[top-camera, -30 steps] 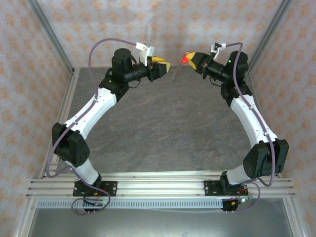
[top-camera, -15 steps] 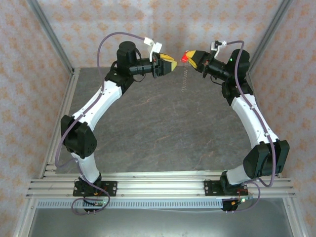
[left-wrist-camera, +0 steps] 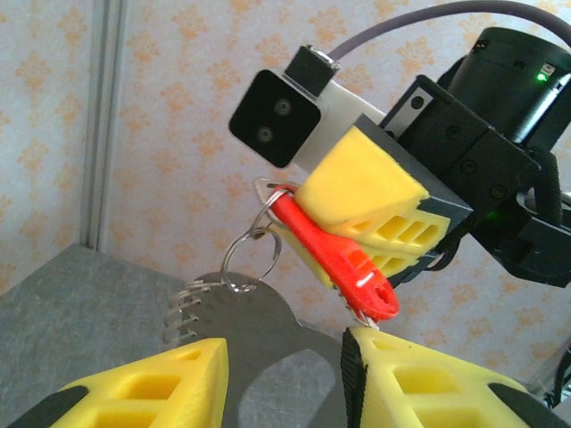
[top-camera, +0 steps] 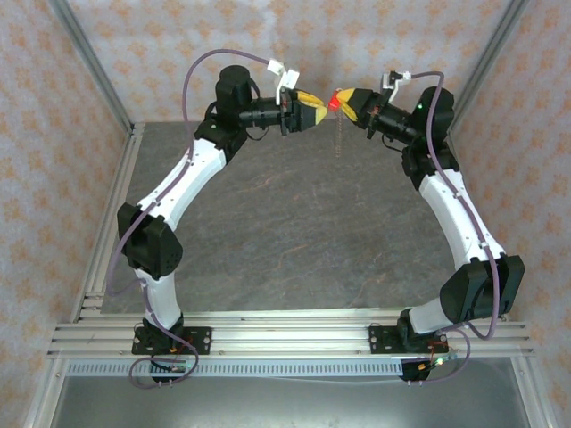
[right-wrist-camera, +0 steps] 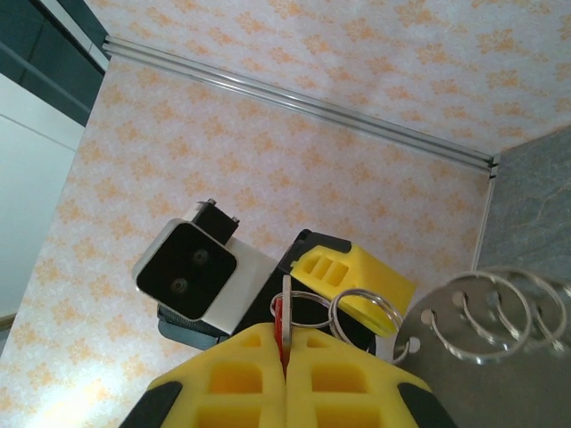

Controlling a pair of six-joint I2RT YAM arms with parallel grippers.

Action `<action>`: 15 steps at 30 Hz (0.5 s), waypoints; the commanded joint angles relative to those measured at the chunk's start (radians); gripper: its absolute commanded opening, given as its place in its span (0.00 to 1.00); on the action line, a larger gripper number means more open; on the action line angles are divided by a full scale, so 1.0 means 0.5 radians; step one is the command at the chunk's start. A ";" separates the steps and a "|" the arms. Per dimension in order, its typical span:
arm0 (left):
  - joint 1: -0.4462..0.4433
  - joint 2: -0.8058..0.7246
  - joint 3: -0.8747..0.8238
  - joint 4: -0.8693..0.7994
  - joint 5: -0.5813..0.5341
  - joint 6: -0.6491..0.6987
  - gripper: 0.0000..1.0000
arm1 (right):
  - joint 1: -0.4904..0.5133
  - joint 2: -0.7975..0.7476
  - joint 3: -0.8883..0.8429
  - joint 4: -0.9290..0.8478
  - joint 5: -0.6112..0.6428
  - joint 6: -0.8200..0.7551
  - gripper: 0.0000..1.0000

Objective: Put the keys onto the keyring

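Note:
High at the back of the cell my right gripper (top-camera: 343, 101) is shut on the red key (top-camera: 334, 103). In the left wrist view the key (left-wrist-camera: 335, 259) juts down out of its yellow fingers (left-wrist-camera: 375, 209). The keyring (left-wrist-camera: 250, 257), a silvery split ring, hangs from the key's head with a flat metal tag (left-wrist-camera: 259, 325) carrying several wire loops. In the top view it dangles like a thin chain (top-camera: 339, 135). My left gripper (left-wrist-camera: 284, 379) is open just under the key, its right fingertip at the key's tip, the tag showing beyond the gap. In the right wrist view the key (right-wrist-camera: 279, 323) is edge-on between shut jaws (right-wrist-camera: 285, 352).
The grey stone table (top-camera: 285, 223) lies well below both grippers. Patterned walls and aluminium posts (top-camera: 89, 62) close in the back and sides. The two wrists face each other almost tip to tip.
My left arm has swung up and to the right until its gripper meets the right one. Its jaws have narrowed a little. The hanging keyring has shifted right. The right arm has hardly moved.

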 commanded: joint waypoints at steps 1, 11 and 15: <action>-0.031 0.020 0.121 -0.077 0.083 0.079 0.39 | 0.021 -0.055 0.108 0.079 -0.057 0.035 0.00; -0.050 0.065 0.174 -0.014 0.086 0.067 0.40 | 0.087 -0.056 0.142 0.044 -0.045 0.028 0.00; -0.062 0.045 0.161 0.060 0.080 0.024 0.41 | 0.108 -0.038 0.156 0.041 -0.044 0.024 0.00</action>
